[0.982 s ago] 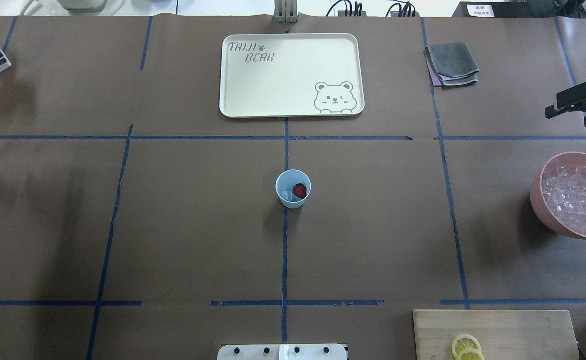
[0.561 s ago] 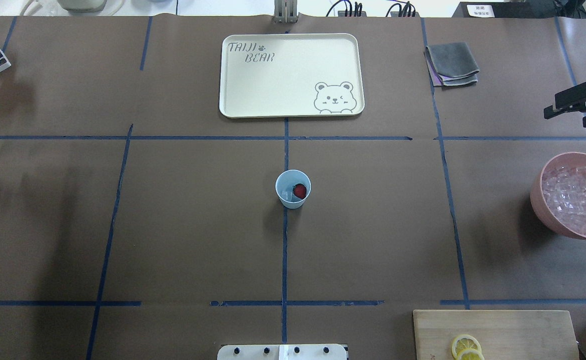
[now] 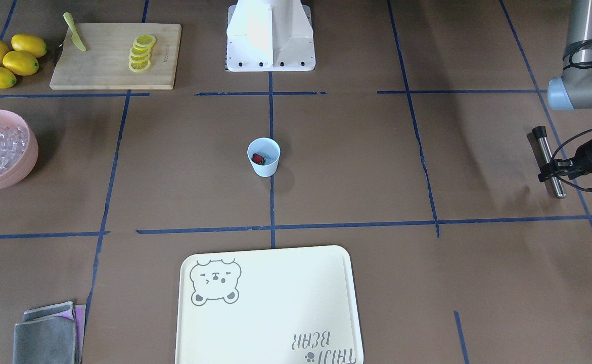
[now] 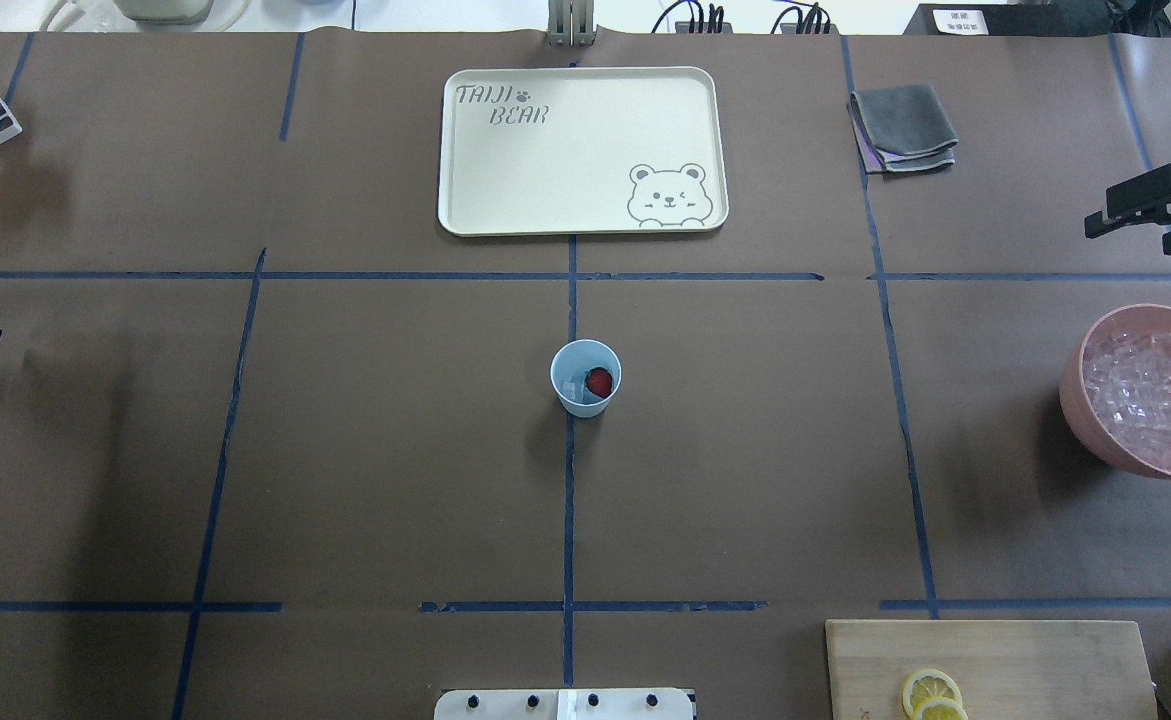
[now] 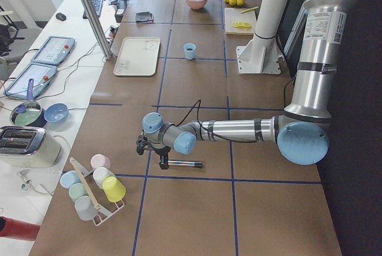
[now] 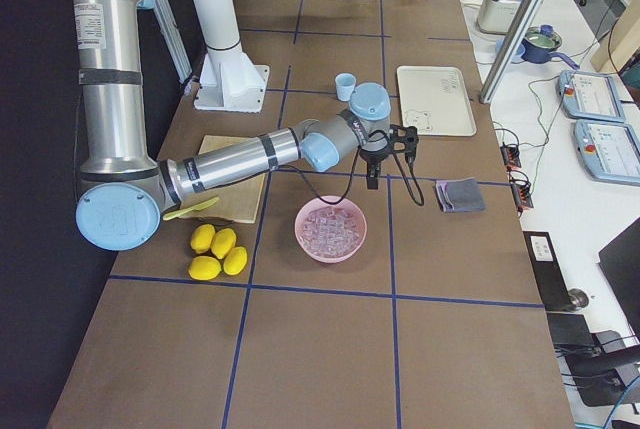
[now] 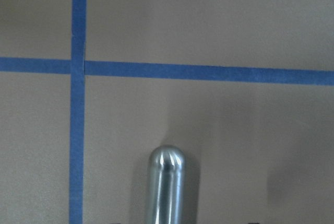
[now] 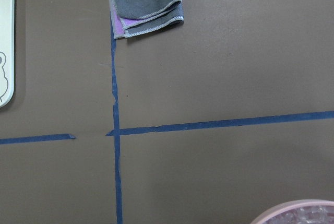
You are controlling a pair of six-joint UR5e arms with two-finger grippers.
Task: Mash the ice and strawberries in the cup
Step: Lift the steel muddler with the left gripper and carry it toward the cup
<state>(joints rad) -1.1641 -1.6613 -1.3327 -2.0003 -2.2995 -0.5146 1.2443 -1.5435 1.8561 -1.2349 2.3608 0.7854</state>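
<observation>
The pale blue cup (image 4: 585,378) (image 3: 264,156) stands upright at the table's centre. Inside it lie a dark red strawberry (image 4: 599,380) (image 3: 258,158) and clear ice (image 4: 573,388). Both grippers are far from the cup. At the table's left end my left gripper (image 3: 552,171) (image 5: 152,147) is open over a metal muddler (image 3: 548,162) (image 7: 166,182) that lies on the table. My right gripper (image 4: 1133,232) (image 6: 388,161) hangs open and empty at the right end, beyond the pink bowl (image 4: 1075,400) (image 3: 32,156) full of ice cubes.
A cream bear tray (image 4: 585,150) sits at the far middle, with a folded grey cloth (image 4: 903,125) to its right. A cutting board (image 4: 990,665) with lemon slices and whole lemons (image 3: 7,58) are near the robot base (image 3: 270,35). A cup rack (image 5: 92,184) stands at the left end.
The left gripper has shifted a little toward the robot's side along the muddler. The right gripper has not moved. The cup has not moved.
</observation>
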